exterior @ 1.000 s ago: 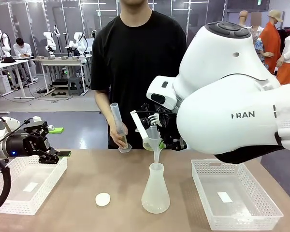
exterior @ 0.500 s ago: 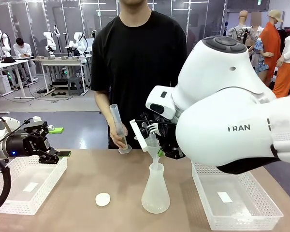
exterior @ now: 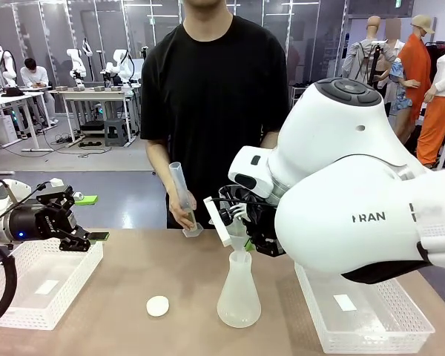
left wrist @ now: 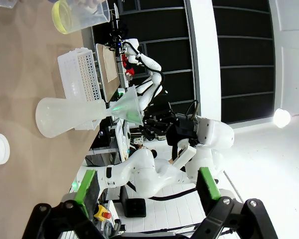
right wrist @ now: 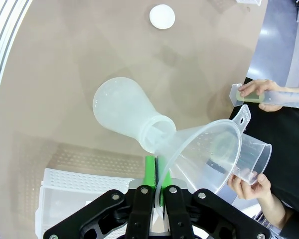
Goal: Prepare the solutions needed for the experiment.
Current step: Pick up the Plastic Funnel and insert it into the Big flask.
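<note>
R gripper [right wrist: 157, 186] is clamped on funnel [right wrist: 209, 149], stem in flask [exterior: 238, 293] neck; L gripper [left wrist: 145, 185] gapes empty above L basket [exterior: 30, 297]. Yellow-green solutions [left wrist: 64, 15] sit in beaker [left wrist: 97, 12] held behind funnel; R arm [exterior: 356, 200] blocks that from front. Vs 1 s ago, funnel sits lower.

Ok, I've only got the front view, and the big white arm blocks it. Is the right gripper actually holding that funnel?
Observer: Yes, the right wrist view shows the right gripper shut on the funnel, at its side wall.
Operator: And the person's hidden hand?
Observer: That hand holds a beaker close beside the funnel's mouth.
Operator: Anything in the beaker?
Observer: The left wrist view shows yellow liquid in it.
</note>
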### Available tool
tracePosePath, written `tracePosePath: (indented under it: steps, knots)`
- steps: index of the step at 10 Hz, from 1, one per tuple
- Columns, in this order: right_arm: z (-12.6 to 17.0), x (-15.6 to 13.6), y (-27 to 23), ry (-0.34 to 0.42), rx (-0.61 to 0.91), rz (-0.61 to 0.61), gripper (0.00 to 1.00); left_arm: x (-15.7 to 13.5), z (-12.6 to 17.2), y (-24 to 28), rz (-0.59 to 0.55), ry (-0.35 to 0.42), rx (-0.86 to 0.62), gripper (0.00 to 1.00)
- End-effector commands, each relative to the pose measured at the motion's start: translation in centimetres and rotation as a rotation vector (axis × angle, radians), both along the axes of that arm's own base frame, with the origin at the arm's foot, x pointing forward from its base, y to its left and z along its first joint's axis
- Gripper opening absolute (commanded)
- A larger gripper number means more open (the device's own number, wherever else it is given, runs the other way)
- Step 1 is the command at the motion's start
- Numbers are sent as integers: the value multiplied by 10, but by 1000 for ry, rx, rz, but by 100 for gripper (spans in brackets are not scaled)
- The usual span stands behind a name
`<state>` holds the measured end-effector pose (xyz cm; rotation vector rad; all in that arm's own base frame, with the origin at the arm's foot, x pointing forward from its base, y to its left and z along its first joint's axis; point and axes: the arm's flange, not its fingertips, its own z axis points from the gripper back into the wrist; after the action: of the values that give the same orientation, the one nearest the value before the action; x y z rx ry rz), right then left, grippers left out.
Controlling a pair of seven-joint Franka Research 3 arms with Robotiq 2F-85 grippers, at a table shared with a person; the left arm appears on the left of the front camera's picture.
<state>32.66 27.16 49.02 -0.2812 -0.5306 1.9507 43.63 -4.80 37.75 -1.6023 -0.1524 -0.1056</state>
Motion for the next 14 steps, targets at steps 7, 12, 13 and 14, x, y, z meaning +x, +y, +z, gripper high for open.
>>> tracePosePath:
  steps: [7,12,13,14]
  knots:
    - [-28,-6,1,29,34,1,4,1,2,-1,6,-4,-12,100]
    - [-36,-5,6,34,63,11,16,1,2,-1,6,-4,-12,100]
    - [-36,-6,5,40,63,13,23,1,2,-1,6,-4,-12,100]
    - [-35,-6,4,42,58,9,35,1,2,-1,6,-4,-12,100]
